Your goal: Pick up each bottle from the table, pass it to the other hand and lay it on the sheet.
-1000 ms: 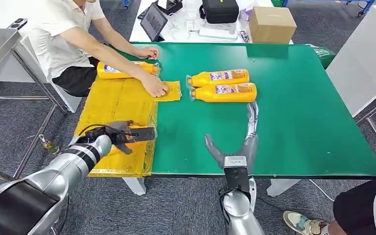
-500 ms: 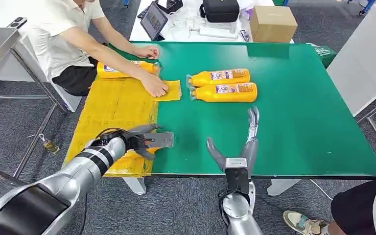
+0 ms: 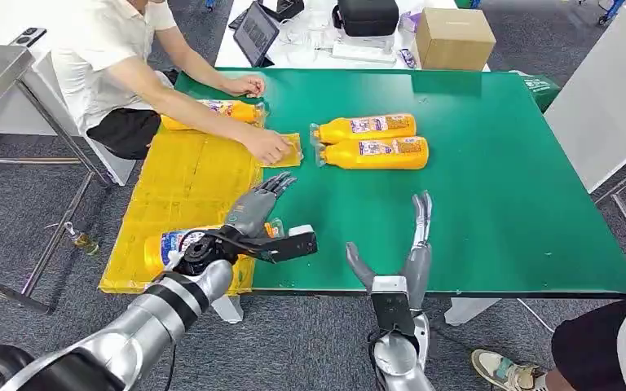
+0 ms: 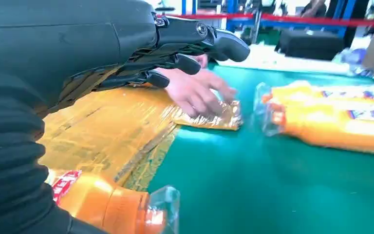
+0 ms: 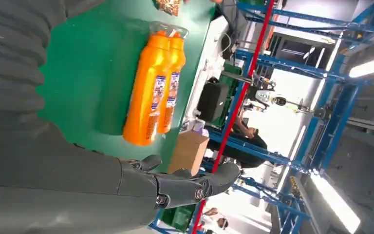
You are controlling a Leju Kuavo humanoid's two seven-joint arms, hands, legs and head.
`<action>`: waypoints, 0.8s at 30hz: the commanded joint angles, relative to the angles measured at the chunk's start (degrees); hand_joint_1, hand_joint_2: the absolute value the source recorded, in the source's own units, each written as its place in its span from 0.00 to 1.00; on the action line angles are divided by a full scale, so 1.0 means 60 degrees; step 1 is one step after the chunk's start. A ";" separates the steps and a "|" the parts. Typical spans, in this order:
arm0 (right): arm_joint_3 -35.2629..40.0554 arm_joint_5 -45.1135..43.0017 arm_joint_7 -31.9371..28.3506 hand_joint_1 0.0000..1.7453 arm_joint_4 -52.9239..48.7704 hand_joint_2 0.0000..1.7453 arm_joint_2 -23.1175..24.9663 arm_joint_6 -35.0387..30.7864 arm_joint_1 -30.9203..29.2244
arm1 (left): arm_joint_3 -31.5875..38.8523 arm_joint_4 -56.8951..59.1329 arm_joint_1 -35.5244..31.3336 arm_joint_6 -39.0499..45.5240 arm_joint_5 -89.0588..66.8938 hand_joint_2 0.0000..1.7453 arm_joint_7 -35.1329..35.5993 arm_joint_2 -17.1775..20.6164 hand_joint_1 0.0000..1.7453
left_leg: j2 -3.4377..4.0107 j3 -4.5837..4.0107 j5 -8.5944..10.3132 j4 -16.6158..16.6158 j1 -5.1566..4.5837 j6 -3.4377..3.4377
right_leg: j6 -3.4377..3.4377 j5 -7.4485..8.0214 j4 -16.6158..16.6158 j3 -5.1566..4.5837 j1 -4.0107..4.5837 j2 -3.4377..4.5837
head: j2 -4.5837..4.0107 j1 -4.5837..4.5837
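Green worktop [image 3: 497, 204] first, wide across the head view, and over its left end lies the yellow sheet [image 3: 187, 175], a person's hand [image 3: 267, 147] pressing down its far corner. The left hand [image 3: 257, 210] hovers above the sheet's near right edge, fingers stretched out flat and holding nothing. Just under its wrist a bottle [image 3: 171, 244] lies on its side on the near part of the sheet, orange body, clear cap toward the green. The right hand [image 3: 412, 244] is over the worktop's near edge, fingers straight and spread, thumb out to the side, empty. Beyond it, two more orange bottles [image 3: 371, 141] lie side by side, touching, caps pointing at the sheet. At the sheet's far end a fourth bottle [image 3: 228, 110] lies under the person's forearm.
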 commanded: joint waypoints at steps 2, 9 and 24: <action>-0.0944 0.1742 0.0343 0.00 0.0514 1.00 -0.0070 -0.0026 -0.0009 | 0.1195 -0.3636 0.2558 0.0210 0.2935 1.00 -0.1909 0.0021 0.00 | 0.0021 0.0037 -0.0012 -0.0016 -0.0004 0.0020 | -0.0021 -0.0005 -0.0019 0.0034 0.0004 0.0004 | 0.0000 -0.0004; -0.1534 0.2901 0.0237 0.00 0.1515 1.00 -0.0232 -0.0026 -0.0379 | 0.1526 -0.4578 0.3629 -0.0094 0.5327 1.00 -0.2452 -0.0016 0.00 | 0.0027 0.0032 -0.0020 -0.0012 -0.0001 0.0017 | -0.0021 -0.0008 -0.0022 0.0026 0.0007 0.0005 | 0.0000 0.0000; -0.5335 0.9431 0.0752 0.00 0.1851 1.00 -0.0011 -0.0026 -0.1099 | 0.1914 -0.3759 0.4297 -0.0358 1.1892 1.00 -0.2557 -0.0295 0.00 | -0.0032 0.0006 -0.0007 -0.0015 -0.0006 0.0018 | 0.0013 -0.0024 -0.0024 0.0031 -0.0002 -0.0045 | 0.0000 0.0000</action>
